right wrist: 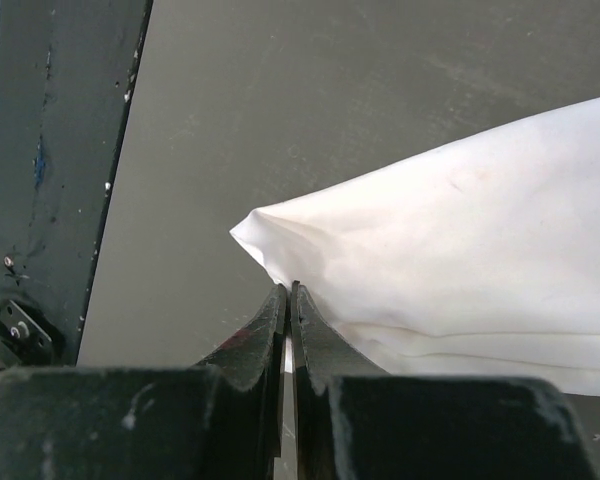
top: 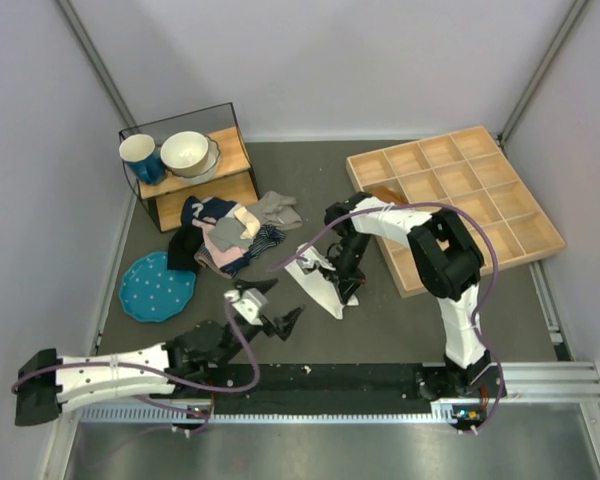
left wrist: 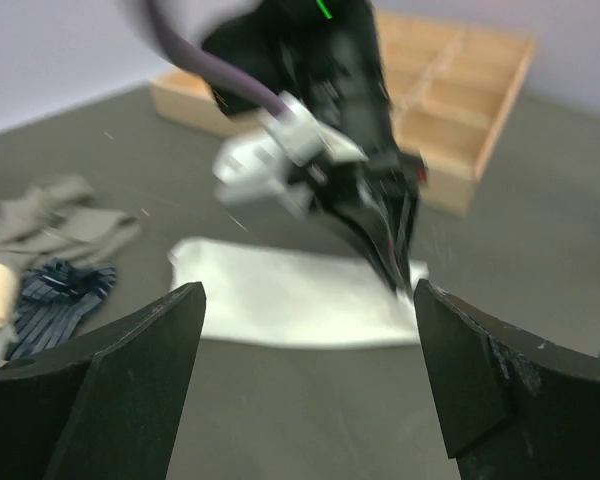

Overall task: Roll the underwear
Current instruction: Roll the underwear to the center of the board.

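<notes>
A white underwear [top: 318, 280] lies flat on the dark table, folded into a long strip; it also shows in the left wrist view [left wrist: 280, 298] and in the right wrist view [right wrist: 460, 240]. My right gripper [top: 344, 290] is shut, its jaws pinched on the cloth's edge near one corner [right wrist: 289, 292]; it shows blurred in the left wrist view [left wrist: 398, 270]. My left gripper [top: 276, 306] is open and empty, well above the table just short of the strip's long side [left wrist: 308, 300].
A pile of other garments [top: 230, 235] lies left of the strip, also in the left wrist view [left wrist: 50, 270]. A teal plate [top: 157, 286], a wooden shelf [top: 195, 180] with a blue cup and a white bowl, and a compartment tray [top: 455, 195] stand around.
</notes>
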